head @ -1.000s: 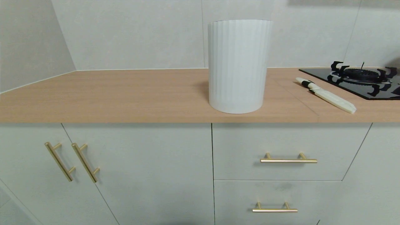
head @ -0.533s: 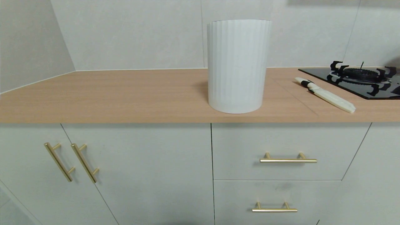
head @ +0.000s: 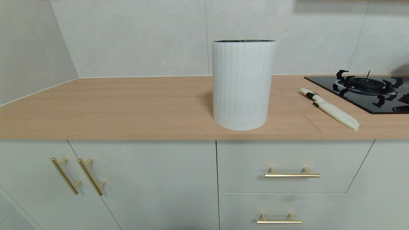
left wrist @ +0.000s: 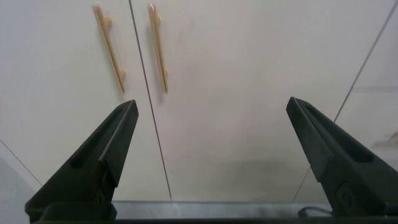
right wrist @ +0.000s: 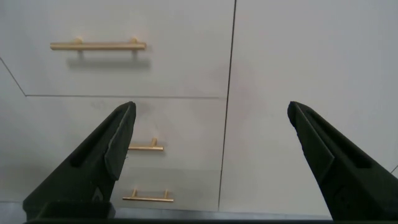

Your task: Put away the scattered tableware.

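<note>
White ribbed holder [head: 243, 86], knife [head: 329, 108] nearby

We find bare wood on the countertop [head: 111, 105] from the left wall [head: 32, 48] to the tall white ribbed holder [head: 243, 86], which stands near the front edge. Right of it, a strip of bare wood reaches the knife [head: 330, 108], lying slantwise just beside the hob [head: 367, 88]. Behind rises the tiled wall [head: 134, 38]. Below, brass handles [head: 292, 175] jut from the cabinet fronts [head: 153, 185].

A gas hob [head: 362, 93] sits on the wooden counter [head: 127, 105] above drawers [head: 255, 164].
</note>
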Controlling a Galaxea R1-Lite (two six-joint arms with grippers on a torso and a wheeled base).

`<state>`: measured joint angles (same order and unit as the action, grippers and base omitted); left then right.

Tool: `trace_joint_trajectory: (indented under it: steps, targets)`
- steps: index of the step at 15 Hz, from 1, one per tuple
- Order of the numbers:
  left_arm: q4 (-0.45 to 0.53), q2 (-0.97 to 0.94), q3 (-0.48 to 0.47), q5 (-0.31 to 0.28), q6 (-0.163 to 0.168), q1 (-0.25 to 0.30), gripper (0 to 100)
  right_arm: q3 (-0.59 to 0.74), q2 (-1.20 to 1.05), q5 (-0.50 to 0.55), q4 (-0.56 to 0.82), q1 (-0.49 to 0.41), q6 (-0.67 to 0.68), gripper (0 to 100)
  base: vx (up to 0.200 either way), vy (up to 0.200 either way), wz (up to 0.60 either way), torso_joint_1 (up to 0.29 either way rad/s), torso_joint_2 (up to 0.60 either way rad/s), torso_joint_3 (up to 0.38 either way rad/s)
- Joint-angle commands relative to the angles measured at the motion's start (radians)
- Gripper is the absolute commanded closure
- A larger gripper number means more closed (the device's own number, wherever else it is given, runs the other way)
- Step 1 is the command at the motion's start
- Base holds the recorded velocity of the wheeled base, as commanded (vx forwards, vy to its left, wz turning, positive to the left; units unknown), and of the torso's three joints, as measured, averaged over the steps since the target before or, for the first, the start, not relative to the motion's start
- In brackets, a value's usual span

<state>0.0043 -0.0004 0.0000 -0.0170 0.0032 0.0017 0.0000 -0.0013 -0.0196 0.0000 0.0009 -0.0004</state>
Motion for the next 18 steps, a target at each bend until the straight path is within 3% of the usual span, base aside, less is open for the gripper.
trace_joint_trajectory:
  steps: [1, 18]
  targets:
    - [0.000, 0.000, 0.000, 0.000, 0.000, 0.000, 0, 0.000, 0.001, 0.000, 0.000, 0.001, -0.001, 0, 0.000, 0.000, 0.00, 0.163, -0.53, -0.295]
    - [0.000, 0.000, 0.000, 0.000, 0.000, 0.000, 0, 0.000, 0.001, 0.000, 0.000, 0.001, 0.000, 0, 0.000, 0.000, 0.00, 0.200, -0.49, -0.283]
